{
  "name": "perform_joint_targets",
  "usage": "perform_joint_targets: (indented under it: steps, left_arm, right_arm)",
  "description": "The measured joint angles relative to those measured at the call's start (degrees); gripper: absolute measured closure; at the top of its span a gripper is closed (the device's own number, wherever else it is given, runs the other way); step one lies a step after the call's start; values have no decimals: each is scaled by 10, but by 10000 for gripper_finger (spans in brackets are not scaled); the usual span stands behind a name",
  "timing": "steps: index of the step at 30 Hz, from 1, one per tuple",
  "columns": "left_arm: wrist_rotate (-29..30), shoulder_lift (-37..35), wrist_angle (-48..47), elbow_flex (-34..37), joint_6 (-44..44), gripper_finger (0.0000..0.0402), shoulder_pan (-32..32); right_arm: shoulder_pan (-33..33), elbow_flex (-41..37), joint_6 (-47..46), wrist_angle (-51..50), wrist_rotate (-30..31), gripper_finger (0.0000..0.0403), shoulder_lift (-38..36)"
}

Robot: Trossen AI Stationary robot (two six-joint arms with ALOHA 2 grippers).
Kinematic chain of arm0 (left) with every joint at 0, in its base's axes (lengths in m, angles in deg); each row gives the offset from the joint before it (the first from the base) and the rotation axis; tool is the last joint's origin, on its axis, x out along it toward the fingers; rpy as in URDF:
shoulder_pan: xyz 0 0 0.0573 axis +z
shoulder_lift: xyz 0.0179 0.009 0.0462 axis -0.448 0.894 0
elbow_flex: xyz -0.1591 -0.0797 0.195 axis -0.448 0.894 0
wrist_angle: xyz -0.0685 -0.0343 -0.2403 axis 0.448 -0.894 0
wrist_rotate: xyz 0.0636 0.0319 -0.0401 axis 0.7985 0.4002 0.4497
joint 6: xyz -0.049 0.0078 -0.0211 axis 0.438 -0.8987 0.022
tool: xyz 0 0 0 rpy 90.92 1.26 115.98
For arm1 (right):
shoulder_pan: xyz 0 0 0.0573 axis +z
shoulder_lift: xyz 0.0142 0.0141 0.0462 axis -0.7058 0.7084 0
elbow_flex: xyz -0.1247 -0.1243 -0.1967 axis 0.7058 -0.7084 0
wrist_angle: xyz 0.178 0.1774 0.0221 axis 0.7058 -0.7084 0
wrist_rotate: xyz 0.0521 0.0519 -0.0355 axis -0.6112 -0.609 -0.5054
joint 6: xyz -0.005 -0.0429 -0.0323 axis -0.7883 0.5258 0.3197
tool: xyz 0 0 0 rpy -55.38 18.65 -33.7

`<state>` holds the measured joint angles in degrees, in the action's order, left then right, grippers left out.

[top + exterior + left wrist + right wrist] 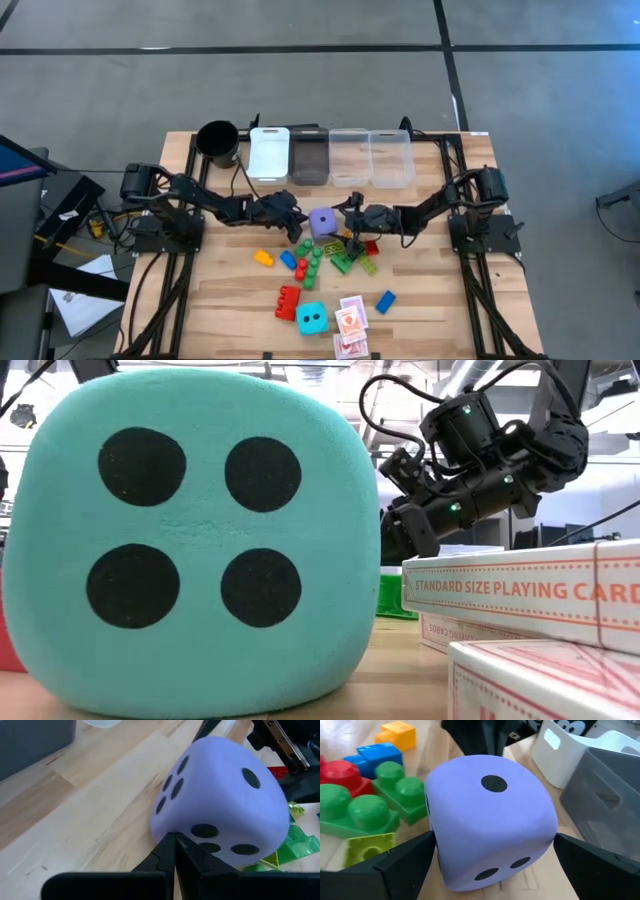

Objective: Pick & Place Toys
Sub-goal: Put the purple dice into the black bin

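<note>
A: From above, the purple die [322, 222] sits mid-table between both arms. The right gripper [346, 215] is just beside it, fingers spread; the left gripper [297, 224] is on its other side, fingers pressed together.

B: Risk?

A: I'd guess the shut left fingers could nudge the die as the right ones close, so it slips out.

B: Low view?

A: The cyan die [190, 540] fills it, with card boxes [520, 595] beside.

B: Left wrist?

A: Its closed fingertips [172, 851] are touching the purple die's lower edge, or nearly.

B: Right wrist?

A: Wide fingers [405, 857] flank the die. Green bricks [365, 802] crowd one side; the white bin [565, 750] and grey bin [605, 785] stand near.
</note>
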<state>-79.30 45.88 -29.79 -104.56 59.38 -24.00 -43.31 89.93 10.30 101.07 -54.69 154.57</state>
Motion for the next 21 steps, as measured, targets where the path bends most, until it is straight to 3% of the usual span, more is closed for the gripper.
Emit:
perform_joint_targets:
  steps: [5,11,21]
  left_arm:
    - [-3,0,-1,0,-5,401,0]
    - [-12,0,-3,0,-30,402,0]
    - [-18,-1,-7,0,-46,402,12]
  right_arm:
    - [-10,0,1,0,-4,3,0]
    - [-14,0,2,1,-72,3,0]
    - [-3,0,-9,2,-108,3,-1]
